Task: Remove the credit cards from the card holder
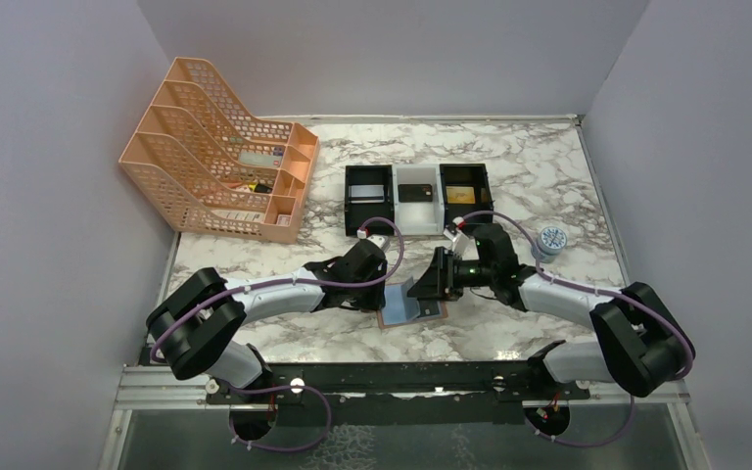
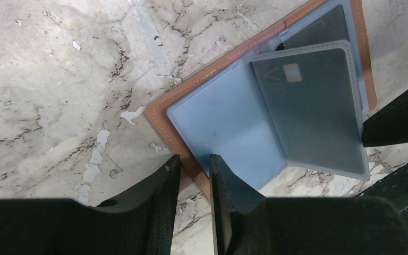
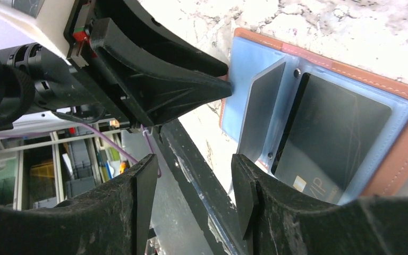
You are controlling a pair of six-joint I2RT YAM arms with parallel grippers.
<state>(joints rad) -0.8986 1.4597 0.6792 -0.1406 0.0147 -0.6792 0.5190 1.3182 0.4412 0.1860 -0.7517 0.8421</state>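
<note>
The card holder point(image 1: 407, 313) lies open on the marble between my two grippers, tan outside and pale blue inside. In the left wrist view a middle pocket leaf stands up from the card holder point(image 2: 228, 127) with a silver-grey credit card point(image 2: 308, 106) in it. A second card point(image 2: 319, 29) lies in the pocket behind. My left gripper point(image 2: 194, 162) is shut on the card holder's tan left edge. My right gripper point(image 3: 194, 164) is open, one finger point(image 3: 244, 186) beside the raised leaf. A dark grey card point(image 3: 329, 133) marked VIP sits in the right pocket.
Behind the card holder stand a black tray point(image 1: 368, 174), a white tray point(image 1: 417, 176) holding a dark card point(image 1: 417, 193), and a black tray point(image 1: 465, 174) holding a gold card point(image 1: 459, 195). An orange mesh file rack point(image 1: 220, 162) stands back left. A small round tin point(image 1: 550, 239) sits at right.
</note>
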